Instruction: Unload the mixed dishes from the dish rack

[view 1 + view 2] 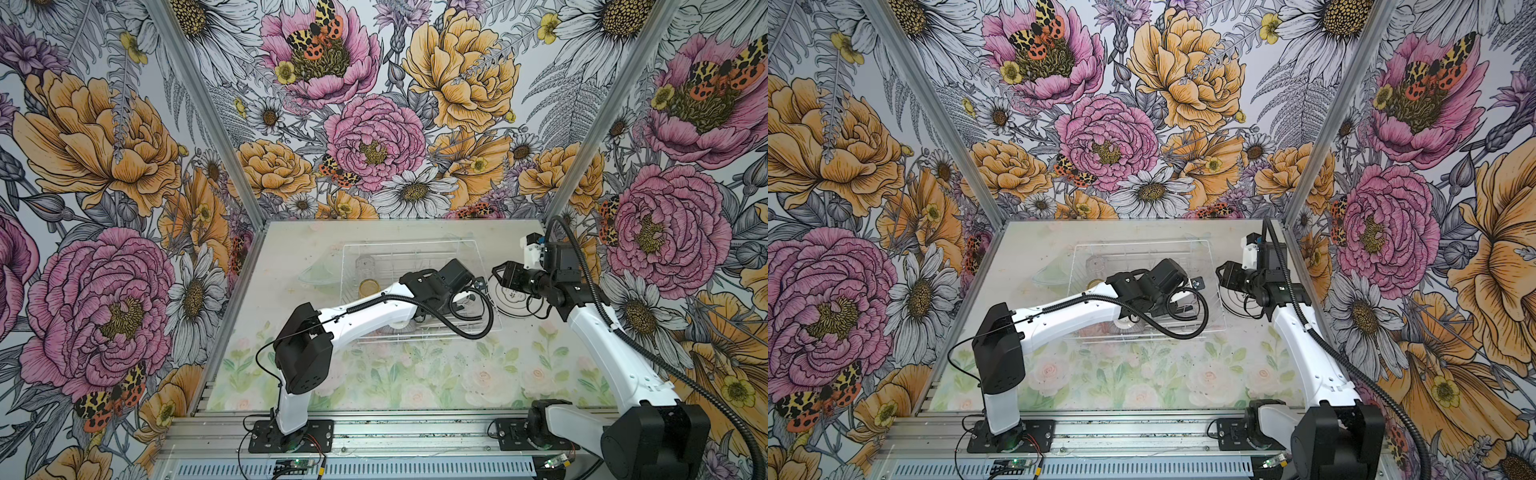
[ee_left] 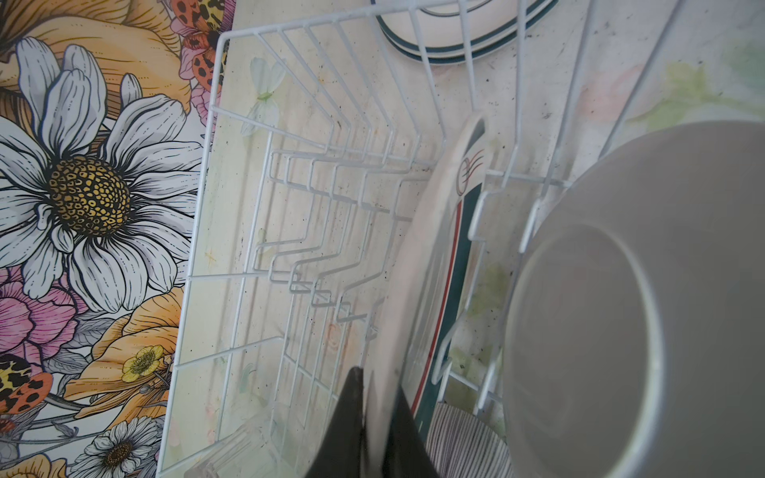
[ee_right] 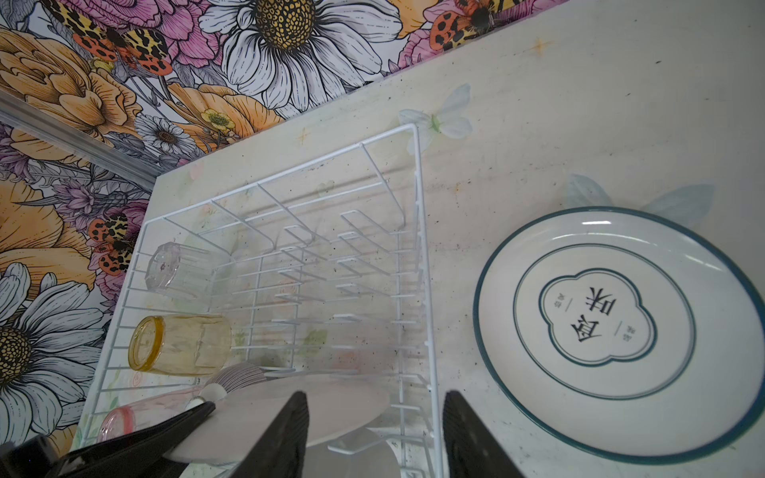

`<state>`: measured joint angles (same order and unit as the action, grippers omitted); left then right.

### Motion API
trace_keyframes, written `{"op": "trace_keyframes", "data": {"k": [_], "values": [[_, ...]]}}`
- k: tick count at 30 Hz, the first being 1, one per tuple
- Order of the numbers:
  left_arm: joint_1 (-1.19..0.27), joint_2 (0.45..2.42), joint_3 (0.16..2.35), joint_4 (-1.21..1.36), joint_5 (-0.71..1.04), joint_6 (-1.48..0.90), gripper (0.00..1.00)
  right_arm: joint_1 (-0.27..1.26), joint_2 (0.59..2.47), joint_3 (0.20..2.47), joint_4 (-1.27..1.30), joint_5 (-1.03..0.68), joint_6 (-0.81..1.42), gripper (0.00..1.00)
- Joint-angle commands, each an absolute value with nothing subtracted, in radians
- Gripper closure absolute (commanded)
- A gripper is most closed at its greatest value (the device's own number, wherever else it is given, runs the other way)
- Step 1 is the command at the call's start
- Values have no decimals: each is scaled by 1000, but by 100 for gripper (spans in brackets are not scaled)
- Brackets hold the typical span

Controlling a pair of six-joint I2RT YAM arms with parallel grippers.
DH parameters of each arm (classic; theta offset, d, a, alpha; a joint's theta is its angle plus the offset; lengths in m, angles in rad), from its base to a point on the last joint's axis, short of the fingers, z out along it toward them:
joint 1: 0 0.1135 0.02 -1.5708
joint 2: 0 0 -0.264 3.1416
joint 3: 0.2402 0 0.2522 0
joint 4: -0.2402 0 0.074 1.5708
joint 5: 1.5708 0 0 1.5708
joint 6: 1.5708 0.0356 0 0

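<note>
The white wire dish rack (image 1: 415,253) (image 3: 418,231) sits mid-table. My left gripper (image 2: 380,383) reaches into it and is shut on the rim of a white plate (image 2: 430,256) (image 3: 265,418) standing on edge between the prongs. A second plate (image 2: 641,314) stands beside that one. In the rack lie an amber tumbler (image 3: 182,343) (image 1: 369,286), a clear tumbler (image 3: 165,269), a pink tumbler (image 3: 124,420) and a striped bowl (image 3: 240,376) (image 2: 463,443). My right gripper (image 3: 376,397) (image 1: 498,272) hangs open and empty over the rack's right edge.
Dark-rimmed white plates (image 3: 612,331) (image 1: 513,305) lie flat on the table just right of the rack, under my right wrist. The flowered walls stand close behind and beside the table. The left arm's cable (image 1: 465,332) loops over the rack's front.
</note>
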<state>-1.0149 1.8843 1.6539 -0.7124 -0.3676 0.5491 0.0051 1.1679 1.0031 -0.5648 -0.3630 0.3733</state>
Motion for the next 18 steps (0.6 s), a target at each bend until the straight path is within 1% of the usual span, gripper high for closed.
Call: {"op": "trace_keyframes", "data": {"k": [1,11,18], "values": [[-1005,1782,1645,-658,-393,527,88,0,1157,996,-551,-365,366,46],[-1000,1689,1642,-653,-380,512,88,0,1151,997,-551,-360,365,46],[-970,1630,1621,-629,-315,476,88,0,1143,998,-549,-352,365,46]]}}
